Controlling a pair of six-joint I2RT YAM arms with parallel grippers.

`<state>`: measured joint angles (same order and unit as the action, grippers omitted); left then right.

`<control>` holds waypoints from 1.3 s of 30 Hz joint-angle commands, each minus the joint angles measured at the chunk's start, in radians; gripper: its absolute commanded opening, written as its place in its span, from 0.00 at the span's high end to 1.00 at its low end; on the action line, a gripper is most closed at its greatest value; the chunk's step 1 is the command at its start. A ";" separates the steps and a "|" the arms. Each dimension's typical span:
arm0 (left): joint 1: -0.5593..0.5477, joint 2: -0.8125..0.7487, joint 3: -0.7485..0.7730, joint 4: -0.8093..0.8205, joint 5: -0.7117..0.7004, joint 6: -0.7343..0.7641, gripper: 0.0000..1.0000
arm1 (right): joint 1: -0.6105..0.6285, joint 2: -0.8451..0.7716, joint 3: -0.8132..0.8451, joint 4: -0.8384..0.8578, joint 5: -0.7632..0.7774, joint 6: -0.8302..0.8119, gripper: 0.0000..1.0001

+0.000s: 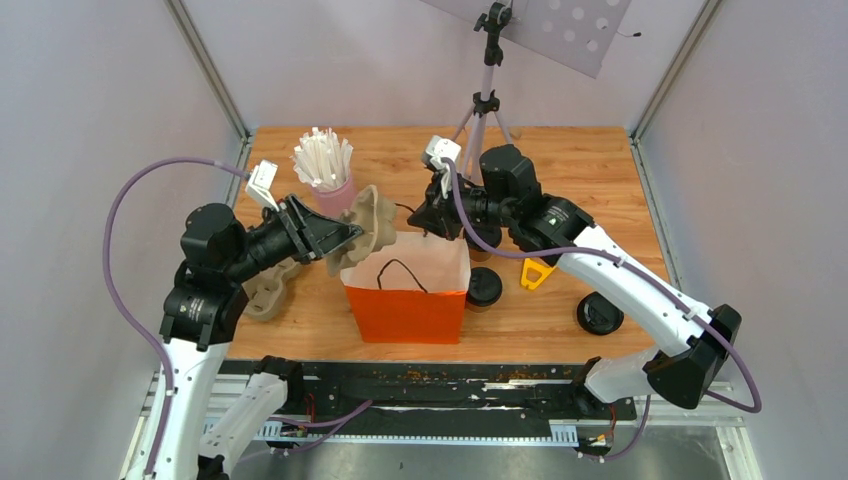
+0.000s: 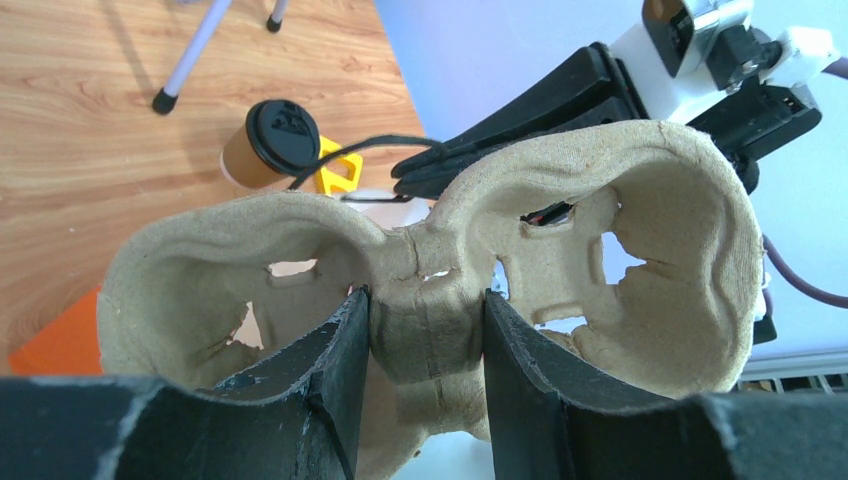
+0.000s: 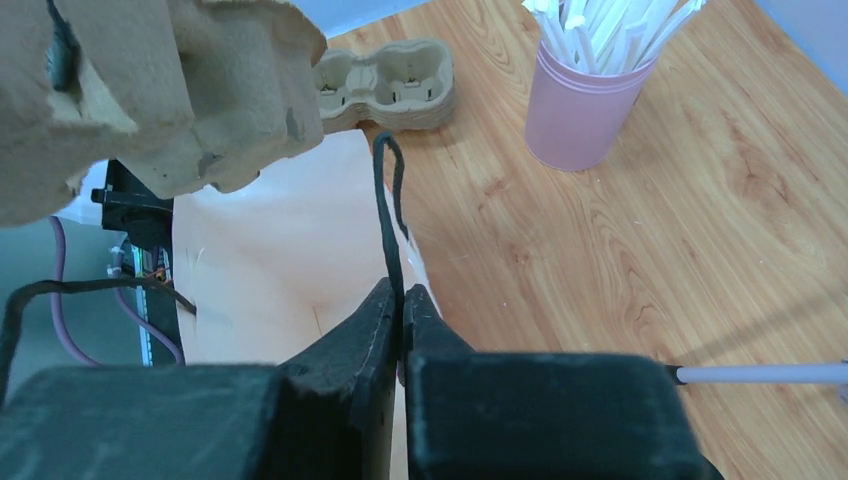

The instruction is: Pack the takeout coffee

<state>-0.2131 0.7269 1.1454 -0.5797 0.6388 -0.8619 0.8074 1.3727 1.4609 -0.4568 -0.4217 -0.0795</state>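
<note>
I am gripping the pulp tray (image 1: 372,215) with the left pincer (image 2: 425,312), its jaws closed narrow on the ridge between the two wells, so the tray is hanging on edge above the left rim of the orange bag (image 1: 405,310). I judge it is meant to go in first, as a seat for the cup. The right pincer (image 3: 400,297) is pinching the black cord handle (image 3: 385,200) at the bag's far rim, jaws shut down to the cord's thickness. That pull is propping the mouth open and steadying the bag while the tray is hovering over it.

The takeout coffee (image 1: 484,288) is standing on the worktop (image 1: 590,180) just beside the bag's right wall, outside it and not yet packed. It is sitting upright, with its long axis vertical, its black lid facing up toward the overhead camera and its base on the wood. Neither pincer is touching it.
</note>
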 commanded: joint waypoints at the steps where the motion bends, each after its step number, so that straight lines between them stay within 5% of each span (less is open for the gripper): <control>1: -0.019 -0.010 -0.041 0.100 0.018 -0.059 0.60 | -0.016 -0.013 -0.023 0.075 -0.019 0.045 0.99; 22: -0.115 0.057 -0.014 0.204 -0.016 -0.102 0.60 | -0.033 -0.011 -0.045 0.114 -0.070 0.109 1.00; 39: -0.118 0.073 0.010 0.124 -0.002 -0.014 0.59 | -0.034 0.023 -0.026 0.130 -0.089 0.129 1.00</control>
<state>-0.3267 0.8082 1.1423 -0.4465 0.6235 -0.9302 0.7773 1.3815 1.4200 -0.3763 -0.4919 0.0360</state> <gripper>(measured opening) 0.491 0.035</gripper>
